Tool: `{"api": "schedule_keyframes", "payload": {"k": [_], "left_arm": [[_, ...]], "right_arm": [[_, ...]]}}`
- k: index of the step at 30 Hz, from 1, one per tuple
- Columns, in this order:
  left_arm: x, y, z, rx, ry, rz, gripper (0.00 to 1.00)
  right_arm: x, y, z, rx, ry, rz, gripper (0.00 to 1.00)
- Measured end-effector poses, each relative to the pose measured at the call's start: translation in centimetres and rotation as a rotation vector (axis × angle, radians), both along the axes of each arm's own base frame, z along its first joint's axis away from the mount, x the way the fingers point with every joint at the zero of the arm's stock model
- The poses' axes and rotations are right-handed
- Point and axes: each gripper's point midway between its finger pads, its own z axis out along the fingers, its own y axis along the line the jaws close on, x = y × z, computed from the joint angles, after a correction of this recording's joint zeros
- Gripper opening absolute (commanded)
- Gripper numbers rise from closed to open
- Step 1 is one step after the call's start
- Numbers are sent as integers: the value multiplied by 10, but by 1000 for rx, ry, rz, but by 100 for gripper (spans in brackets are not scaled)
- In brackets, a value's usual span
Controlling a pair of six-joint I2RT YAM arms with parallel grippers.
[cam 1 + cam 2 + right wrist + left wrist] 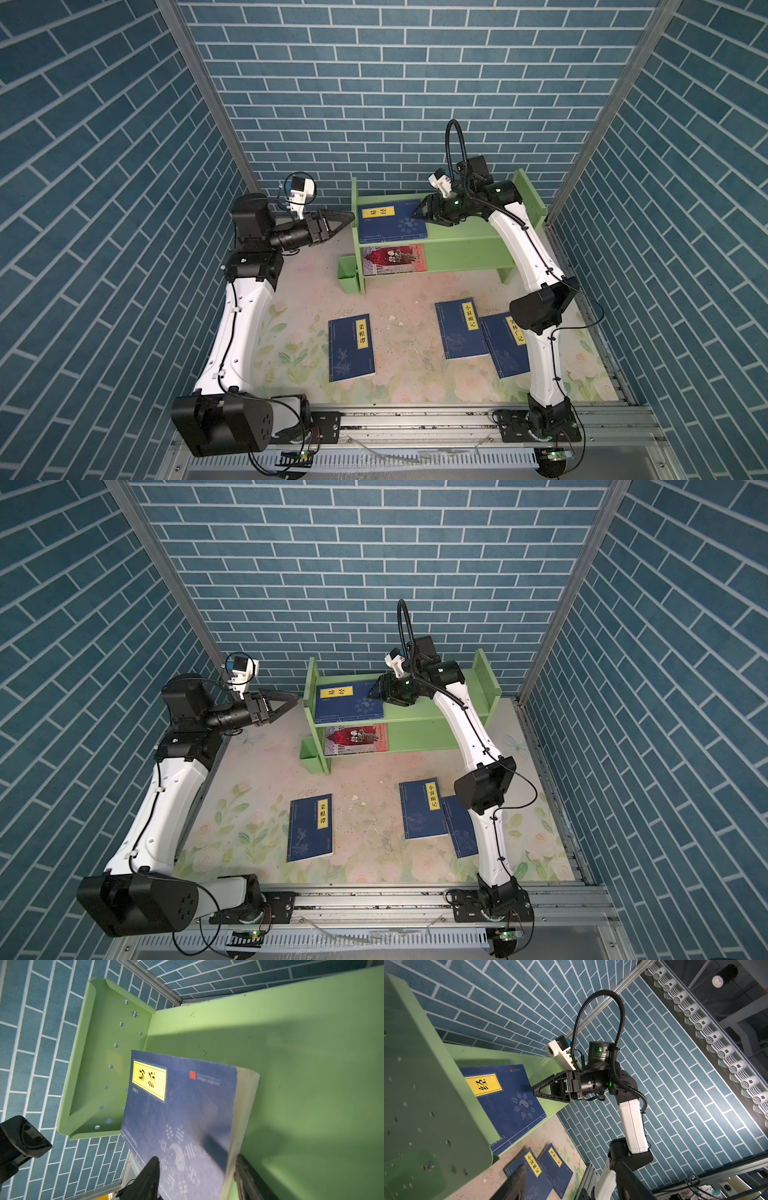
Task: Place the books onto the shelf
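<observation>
Green two-tier shelf (465,239) with perforated side panels already carries two books: a dark blue paperback with a yellow label (392,222) on the top tier and a red-and-grey illustrated paperback (392,258) below. The jaws of the right arm (511,237) straddle the blue one's edge; I cannot tell whether they pinch it. The jaws of the left arm (245,316) hover beside the shelf, open and empty. Three blue paperbacks (351,347) (460,328) (505,353) lie on the floral desk (407,365), so I judge the task under halfway.

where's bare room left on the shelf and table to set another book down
Bare: top tier right of the blue book, though the right gripper hangs there; lower tier right of the red-grey book; table strip between the lone book and the overlapping pair. Crowded: the shelf, left end.
</observation>
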Motion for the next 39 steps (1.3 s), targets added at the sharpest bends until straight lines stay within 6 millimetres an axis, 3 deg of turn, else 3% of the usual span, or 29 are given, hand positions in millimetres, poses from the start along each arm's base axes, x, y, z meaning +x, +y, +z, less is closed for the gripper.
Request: {"api": "schedule_keyframes", "payload": {"k": [10,16,21,24,27,30,33,36,39], "left_arm": [[0,0,0,1,2,4,70],[-1,2,-11,27,36,29,70],[1,21,-43,105,152,156,70],[-2,44,-69,162,240,261,69],[-11,63,-112,209,375,336,69],[-24,75,-172,240,565,373,69],[-42,78,-228,262,746,377,69],[-57,78,-262,277,853,377,69],[-68,77,-285,278,916,381,69]], "right_arm": [[-1,2,1,1,-1,4,65],[1,-1,3,-8,-16,-11,69],[13,-17,5,-50,-48,-81,70],[22,-45,13,-96,-81,-166,70],[13,-79,35,-139,-132,-246,69],[-25,-106,67,-151,-191,-279,69],[-87,-116,87,-125,-242,-244,68],[-151,-114,81,-91,-263,-165,67],[-200,-107,44,-53,-219,-85,66]]}}
